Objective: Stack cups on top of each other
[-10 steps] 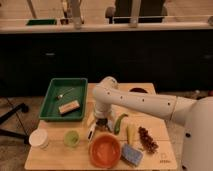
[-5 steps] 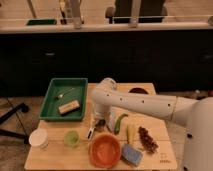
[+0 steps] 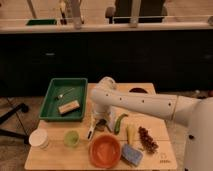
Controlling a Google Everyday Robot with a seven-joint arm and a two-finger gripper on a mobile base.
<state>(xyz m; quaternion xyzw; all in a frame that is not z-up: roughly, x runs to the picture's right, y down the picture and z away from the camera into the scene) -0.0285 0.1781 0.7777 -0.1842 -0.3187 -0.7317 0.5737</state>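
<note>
The pale green plastic cup [image 3: 71, 138] stands upright at the front left of the wooden table [image 3: 155, 125]. A dark shiny shape at the gripper's tip is the gripper's own fingers; it is partly hidden by the arm. My gripper [image 3: 96, 128] hangs from the white arm [image 3: 135, 102], pointing down at the table's middle, right of the green cup and just behind the orange bowl. It is above the table, and I cannot tell whether it holds anything.
An orange bowl [image 3: 105, 150] sits at the front centre and a white lidded tub [image 3: 38, 137] at the front left. A green tray [image 3: 52, 100] holds a wooden block [image 3: 68, 106]. A green vegetable [image 3: 120, 122], a blue sponge [image 3: 131, 155] and a reddish-brown item [image 3: 146, 139] lie to the right.
The gripper has hardly moved. The green cup, bowl and tub have not moved.
</note>
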